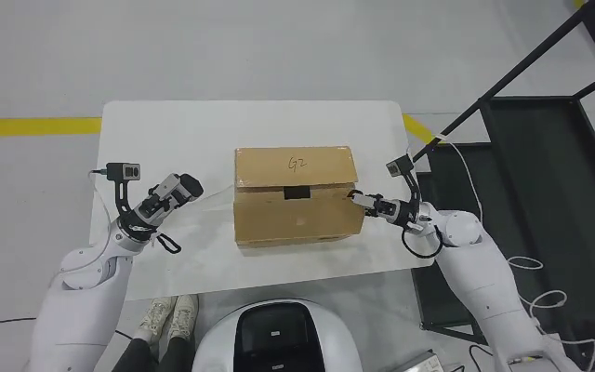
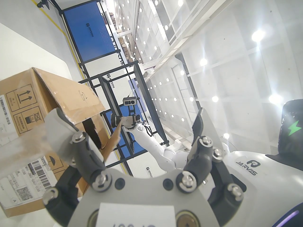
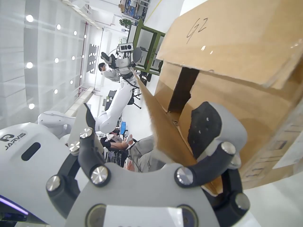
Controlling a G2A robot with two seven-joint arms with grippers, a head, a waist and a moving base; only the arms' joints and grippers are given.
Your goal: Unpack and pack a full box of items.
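1 overhead camera looks straight down at the white table (image 1: 167, 139). 2 wrist cameras, close at opposite ends of the cardboard box (image 1: 296, 200), tilt upward facing each other; all 3 share it.

One cardboard box (image 1: 296, 195) is counted on one white table (image 1: 167, 130), and four top flaps are counted on it, a far flap (image 1: 296, 166), a near flap (image 1: 297, 216) and two inner side flaps. Two grippers are counted, the left gripper (image 1: 191, 186) and the right gripper (image 1: 358, 198), and one small camera is carried above each. One black metal rack (image 1: 530, 139) is counted beside the table.
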